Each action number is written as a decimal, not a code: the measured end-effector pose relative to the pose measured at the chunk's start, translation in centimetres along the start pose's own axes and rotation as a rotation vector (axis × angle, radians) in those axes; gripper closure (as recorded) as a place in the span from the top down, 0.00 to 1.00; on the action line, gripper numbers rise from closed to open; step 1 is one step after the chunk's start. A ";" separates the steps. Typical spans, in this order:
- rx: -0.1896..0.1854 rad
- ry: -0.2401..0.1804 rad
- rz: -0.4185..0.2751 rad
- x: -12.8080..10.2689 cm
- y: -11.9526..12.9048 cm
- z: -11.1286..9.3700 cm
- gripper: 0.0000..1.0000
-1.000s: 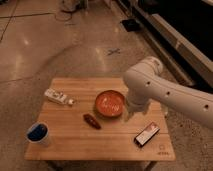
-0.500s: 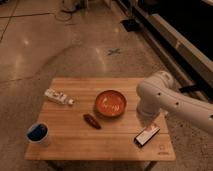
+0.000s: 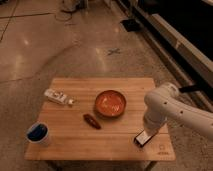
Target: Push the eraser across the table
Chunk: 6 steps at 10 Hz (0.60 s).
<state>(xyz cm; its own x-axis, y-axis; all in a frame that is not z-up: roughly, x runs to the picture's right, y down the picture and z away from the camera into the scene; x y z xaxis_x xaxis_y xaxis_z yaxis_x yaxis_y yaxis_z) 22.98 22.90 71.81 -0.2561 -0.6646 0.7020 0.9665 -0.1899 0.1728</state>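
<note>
The eraser (image 3: pixel 141 139), a flat block with a dark edge and a pale face, lies near the front right corner of the light wooden table (image 3: pixel 120 136). My white arm reaches in from the right and bends down over it. The gripper (image 3: pixel 148 132) sits shut at the eraser's far right end, mostly hidden by the forearm. Whether it touches the eraser I cannot tell.
An orange-red bowl (image 3: pixel 110 104) stands mid-table, just left of the arm. A small dark red oblong (image 3: pixel 91 121) lies in front of it. A white tube (image 3: pixel 57 96) is at the left, and a blue cup (image 3: pixel 38 133) at the front left corner.
The arm has swung from beside the bowl to the right and lowered its gripper over the eraser's end. The gripper has gone from partly open to shut.
</note>
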 end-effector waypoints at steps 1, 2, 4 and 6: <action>0.009 -0.012 0.010 -0.5 0.6 1.1 0.00; 0.018 -0.018 0.019 -0.8 0.9 1.8 0.00; 0.037 -0.032 0.041 -1.7 1.4 3.4 0.00; 0.045 -0.041 0.052 -2.0 1.4 4.6 0.00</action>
<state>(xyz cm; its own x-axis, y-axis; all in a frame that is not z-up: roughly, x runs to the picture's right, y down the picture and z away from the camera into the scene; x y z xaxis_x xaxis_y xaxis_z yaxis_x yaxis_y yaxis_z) 24.94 27.27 73.80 -0.2058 -0.6427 0.7380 0.9785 -0.1230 0.1658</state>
